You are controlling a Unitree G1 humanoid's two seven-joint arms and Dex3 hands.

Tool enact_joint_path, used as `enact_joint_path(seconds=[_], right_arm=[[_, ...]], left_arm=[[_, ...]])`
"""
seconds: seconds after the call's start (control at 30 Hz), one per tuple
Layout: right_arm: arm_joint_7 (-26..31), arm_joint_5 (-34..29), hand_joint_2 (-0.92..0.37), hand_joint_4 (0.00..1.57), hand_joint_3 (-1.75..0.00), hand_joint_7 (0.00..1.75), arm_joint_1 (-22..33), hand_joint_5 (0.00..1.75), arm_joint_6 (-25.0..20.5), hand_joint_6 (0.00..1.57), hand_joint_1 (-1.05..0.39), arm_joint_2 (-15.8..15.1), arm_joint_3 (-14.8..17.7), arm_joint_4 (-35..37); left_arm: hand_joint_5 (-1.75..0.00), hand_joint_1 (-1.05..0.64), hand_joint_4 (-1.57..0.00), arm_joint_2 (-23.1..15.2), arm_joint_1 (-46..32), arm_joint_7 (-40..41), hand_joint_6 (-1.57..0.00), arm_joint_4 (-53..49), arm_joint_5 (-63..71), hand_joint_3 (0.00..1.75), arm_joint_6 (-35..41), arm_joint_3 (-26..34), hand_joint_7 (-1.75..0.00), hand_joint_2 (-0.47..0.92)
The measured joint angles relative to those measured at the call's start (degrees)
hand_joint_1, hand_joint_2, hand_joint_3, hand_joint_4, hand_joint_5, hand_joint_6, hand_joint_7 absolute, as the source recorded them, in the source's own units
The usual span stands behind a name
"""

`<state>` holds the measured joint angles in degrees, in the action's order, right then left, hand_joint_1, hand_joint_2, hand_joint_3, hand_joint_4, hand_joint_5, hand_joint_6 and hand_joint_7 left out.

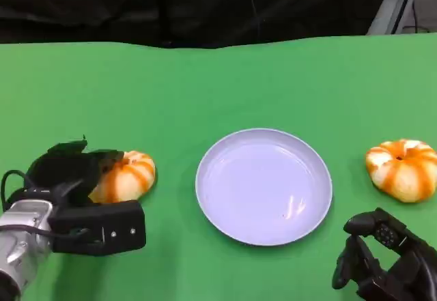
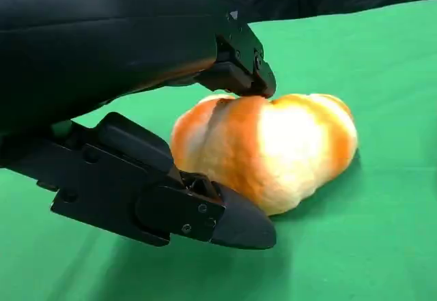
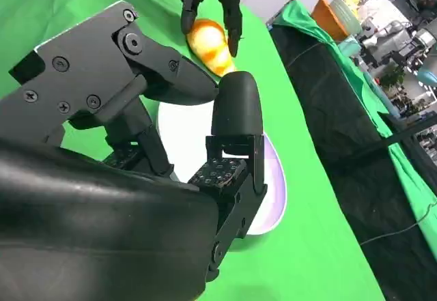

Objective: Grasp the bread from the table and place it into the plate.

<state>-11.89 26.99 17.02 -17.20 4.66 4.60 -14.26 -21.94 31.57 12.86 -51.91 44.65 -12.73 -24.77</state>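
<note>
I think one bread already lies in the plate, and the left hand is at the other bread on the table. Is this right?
Not quite. The head view shows the plate holding nothing; one bread lies on the table beside it. The left hand is indeed at the other bread.

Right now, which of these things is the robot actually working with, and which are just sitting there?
In the job:
- left bread roll, with the left robot hand around it
- plate, bare

Lying about:
- second bread roll, at the right, untouched
- right robot hand, idle near the table's front edge
</note>
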Motion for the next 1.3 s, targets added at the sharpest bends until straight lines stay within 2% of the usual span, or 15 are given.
enact_joint_path(seconds=[0.83,1.07,1.2,1.3], right_arm=[[0.2,0.0,-0.56,0.83,-1.04,1.39,0.6,1.73,0.0,0.83,-0.15,0.0,-0.5,-0.7],[0.2,0.0,-0.57,0.84,-1.01,1.36,0.6,1.71,0.0,0.84,-0.15,0.0,-0.5,-0.7],[0.2,0.0,-0.57,0.84,-1.01,1.38,0.8,1.73,0.0,0.83,-0.16,0.0,-0.5,-0.7],[0.2,0.0,-0.57,0.83,-1.0,1.39,0.9,1.73,0.0,0.82,-0.16,0.0,-0.5,-0.7]], left_arm=[[-0.02,-0.85,-0.21,3.1,3.8,2.8,-0.42,-7.6,-0.6,0.2,-0.3,-2.5,0.0,0.92],[-0.03,-0.82,-0.26,4.1,4.0,4.6,-0.45,-9.7,-1.2,0.18,-0.3,-2.8,-0.01,0.92],[-0.05,-0.73,-0.34,4.6,4.2,5.6,-0.49,-10.9,-1.9,0.15,-0.5,-2.9,-0.02,0.92],[-0.09,-0.54,-0.48,4.6,4.3,6.3,-0.55,-11.4,-2.3,0.13,-1.3,-3.0,-0.03,0.92]])
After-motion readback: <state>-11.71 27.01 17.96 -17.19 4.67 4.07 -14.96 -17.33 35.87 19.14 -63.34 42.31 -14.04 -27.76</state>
